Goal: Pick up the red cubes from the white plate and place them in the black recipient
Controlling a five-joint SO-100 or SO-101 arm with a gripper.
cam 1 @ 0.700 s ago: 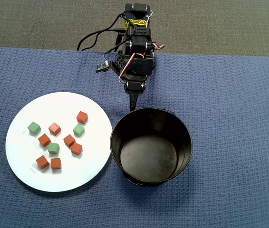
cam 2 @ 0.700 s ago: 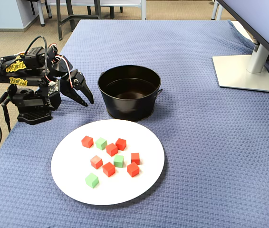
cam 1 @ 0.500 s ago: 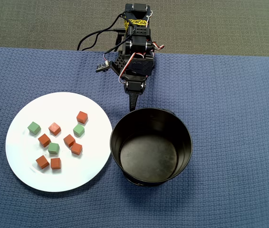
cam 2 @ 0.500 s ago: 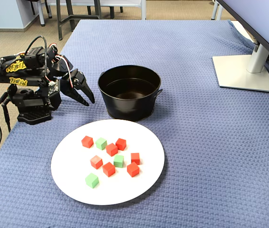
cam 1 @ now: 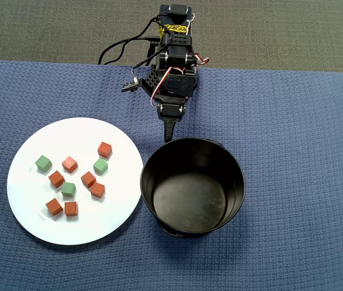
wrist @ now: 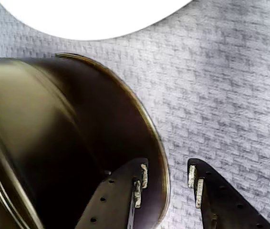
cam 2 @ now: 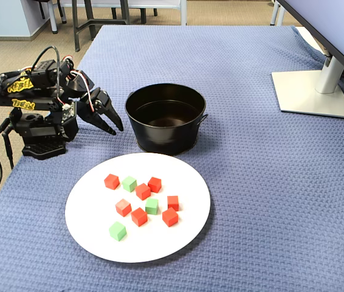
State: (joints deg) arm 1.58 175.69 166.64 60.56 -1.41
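Observation:
Several red cubes [cam 1: 88,179] lie on the white plate [cam 1: 29,182] among three green cubes [cam 1: 100,166]. In the fixed view the red cubes [cam 2: 143,191] sit mid-plate [cam 2: 160,240]. The black bowl [cam 1: 150,182] stands right of the plate and is empty. My gripper [cam 1: 169,133] is open and empty, hanging just behind the bowl's far rim. In the fixed view the gripper [cam 2: 116,128] is left of the bowl [cam 2: 163,137]. In the wrist view the gripper [wrist: 167,177] straddles the edge of the bowl's outer wall [wrist: 54,133], with the plate's rim [wrist: 92,16] at the top.
The arm's base [cam 2: 38,131] and its cables stand at the edge of the blue cloth. A monitor stand [cam 2: 312,91] is at the far right in the fixed view. Grey carpet [cam 1: 280,30] lies beyond the table's back edge.

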